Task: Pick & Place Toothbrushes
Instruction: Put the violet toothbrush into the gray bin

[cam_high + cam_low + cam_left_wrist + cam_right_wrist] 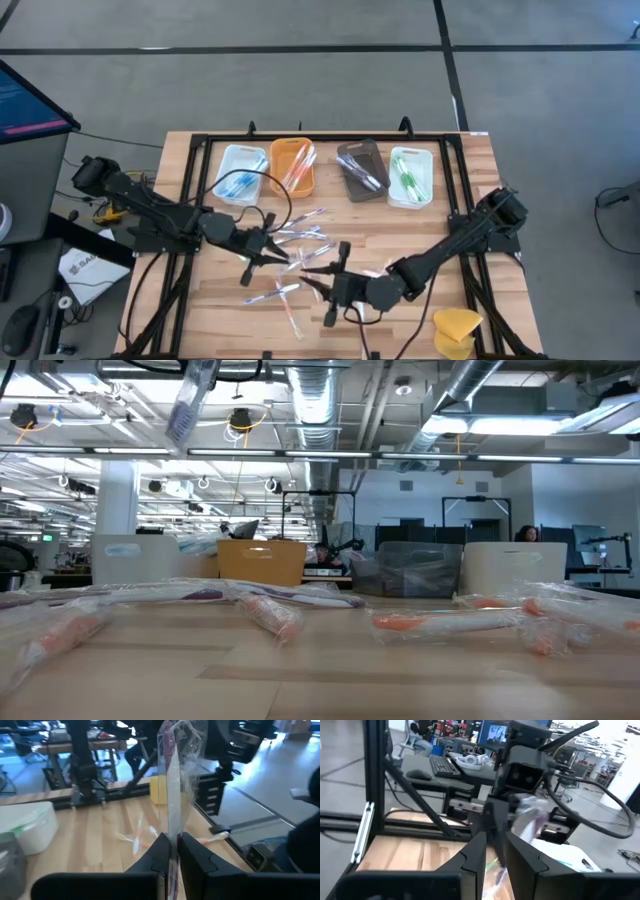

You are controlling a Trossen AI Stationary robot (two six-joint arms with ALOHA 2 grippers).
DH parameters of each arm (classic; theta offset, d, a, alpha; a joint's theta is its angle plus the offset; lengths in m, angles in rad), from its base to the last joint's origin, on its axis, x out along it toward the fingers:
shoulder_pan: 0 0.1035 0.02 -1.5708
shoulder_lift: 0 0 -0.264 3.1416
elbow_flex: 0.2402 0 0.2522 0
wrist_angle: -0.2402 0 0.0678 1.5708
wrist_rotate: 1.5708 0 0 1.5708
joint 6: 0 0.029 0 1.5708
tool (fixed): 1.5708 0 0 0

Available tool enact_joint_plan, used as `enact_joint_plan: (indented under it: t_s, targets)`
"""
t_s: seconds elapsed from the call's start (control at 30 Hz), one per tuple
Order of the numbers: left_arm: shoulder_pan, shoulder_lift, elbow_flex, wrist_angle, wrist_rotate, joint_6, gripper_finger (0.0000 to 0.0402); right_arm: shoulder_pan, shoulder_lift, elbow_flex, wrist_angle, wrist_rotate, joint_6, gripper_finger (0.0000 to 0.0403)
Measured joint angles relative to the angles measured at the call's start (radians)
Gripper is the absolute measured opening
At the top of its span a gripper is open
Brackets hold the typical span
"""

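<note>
1. Our left hand (172, 851) is clenched on a clear-wrapped, purple-handled toothbrush (172, 780), held above the wooden desk (200, 290) near its middle.
2. Our right hand (492, 852) is also clenched on that toothbrush, just right of the left.

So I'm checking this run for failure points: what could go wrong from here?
The left pincer grips a wrapped toothbrush only at its lower end, so it could swing or slip. The right pincer sits very close in the high view, so the arms might collide. Loose toothbrushes beneath could get knocked across the table.
</note>
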Motion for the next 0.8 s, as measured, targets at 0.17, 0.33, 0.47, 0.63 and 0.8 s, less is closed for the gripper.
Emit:
enact_joint_plan:
  t_s: [0.17, 0.33, 0.47, 0.63, 0.8]
  targets:
    - [0.0, 0.014, 0.0, 0.003, -0.031, 0.001, 0.0017, -0.003, 0.0, 0.0, -0.045, -0.002, -0.009, 0.0064]
    - [0.0, 0.013, 0.0, 0.007, -0.031, 0.003, 0.0017, -0.007, 0.0, 0.0, -0.063, 0.001, -0.044, 0.0064]
    - [0.0, 0.013, 0.0, 0.007, -0.031, 0.003, 0.0017, -0.014, 0.0, 0.0, -0.063, 0.0, -0.039, 0.0072]
    - [0.0, 0.013, 0.0, 0.013, -0.031, 0.003, 0.0017, -0.031, 0.0, 0.0, -0.063, 0.0, -0.043, 0.0118]
    - [0.0, 0.013, 0.0, 0.017, -0.031, 0.003, 0.0017, -0.052, 0.0, 0.0, -0.087, 0.0, -0.029, 0.0197]
